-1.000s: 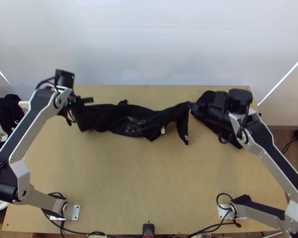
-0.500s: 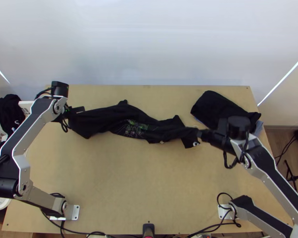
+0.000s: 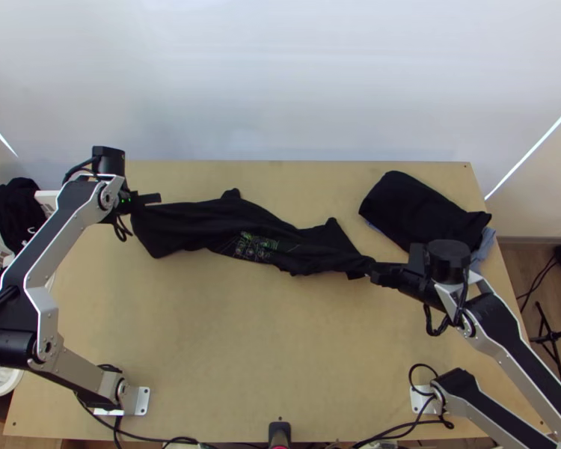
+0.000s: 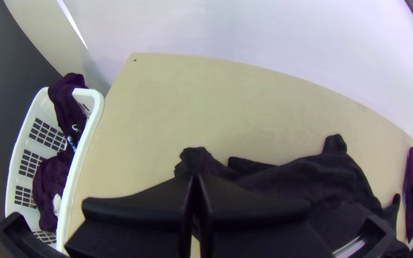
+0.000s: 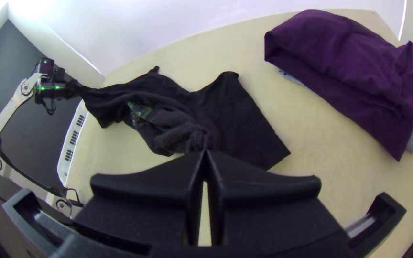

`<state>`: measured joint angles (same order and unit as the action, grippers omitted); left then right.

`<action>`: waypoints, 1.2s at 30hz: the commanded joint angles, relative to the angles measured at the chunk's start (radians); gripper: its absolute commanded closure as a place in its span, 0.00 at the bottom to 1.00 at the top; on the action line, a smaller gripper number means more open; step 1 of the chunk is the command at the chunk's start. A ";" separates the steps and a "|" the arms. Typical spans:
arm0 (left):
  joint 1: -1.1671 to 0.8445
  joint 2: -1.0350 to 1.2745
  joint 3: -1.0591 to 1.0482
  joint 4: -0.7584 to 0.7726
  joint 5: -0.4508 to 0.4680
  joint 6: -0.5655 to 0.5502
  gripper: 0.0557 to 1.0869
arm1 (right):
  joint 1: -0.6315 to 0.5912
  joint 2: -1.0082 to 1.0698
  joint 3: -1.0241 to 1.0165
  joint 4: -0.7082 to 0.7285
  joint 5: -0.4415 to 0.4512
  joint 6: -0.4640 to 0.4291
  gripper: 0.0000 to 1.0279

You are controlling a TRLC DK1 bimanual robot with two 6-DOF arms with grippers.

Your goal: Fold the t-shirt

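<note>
so, i've got my left gripper (image 3: 153, 199) clenched on one end of the black t-shirt (image 3: 198, 224) at the upper left of the top view, and my right gripper (image 3: 372, 271) pinching the other end, right of centre. the shirt stretches bunched between them, green print (image 3: 256, 245) showing. a dark folded cloth (image 3: 422, 209) sits upper right.

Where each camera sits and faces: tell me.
Top: high over the table's near edge, looking steeply down on shirt, left arm, right arm.
Left wrist: on the left arm, facing shirt and basket; left fingers show.
Right wrist: on the right arm, facing shirt; right fingers and left arm show.
Both wrist views share shirt and basket.
</note>
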<state>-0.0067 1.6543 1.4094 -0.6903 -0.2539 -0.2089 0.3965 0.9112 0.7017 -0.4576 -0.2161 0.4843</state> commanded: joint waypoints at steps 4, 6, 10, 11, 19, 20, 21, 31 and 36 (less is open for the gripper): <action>0.020 0.174 0.128 0.173 0.042 -0.018 0.97 | 0.010 -0.061 -0.018 0.002 0.001 -0.019 0.97; 0.022 0.251 0.181 0.176 0.041 -0.030 0.97 | 0.010 -0.066 -0.011 0.002 0.003 -0.021 0.97; 0.034 0.407 0.269 0.172 -0.004 -0.055 0.82 | 0.008 -0.078 -0.001 0.002 0.001 -0.018 0.97; 0.034 0.424 0.281 0.172 -0.004 -0.057 0.54 | 0.010 -0.078 -0.001 0.002 0.001 -0.015 0.97; 0.040 0.317 0.333 0.055 0.145 -0.043 0.04 | 0.011 -0.090 -0.007 0.002 0.000 0.013 0.97; 0.048 0.294 0.319 0.055 0.165 -0.015 0.04 | 0.011 -0.089 -0.007 0.002 0.000 0.014 0.97; 0.053 0.280 0.304 0.054 0.179 0.026 0.04 | 0.013 -0.089 -0.005 0.004 0.000 0.014 0.97; 0.034 0.291 0.186 -0.078 0.206 0.144 0.05 | 0.015 -0.078 0.007 0.020 0.001 0.014 0.97; -0.030 0.291 0.099 0.040 0.206 0.141 0.05 | 0.013 -0.080 0.015 0.020 0.001 0.019 0.97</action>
<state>0.0193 1.9450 1.6028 -0.7319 -0.0608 -0.0792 0.4103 0.8310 0.7086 -0.4412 -0.2157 0.4976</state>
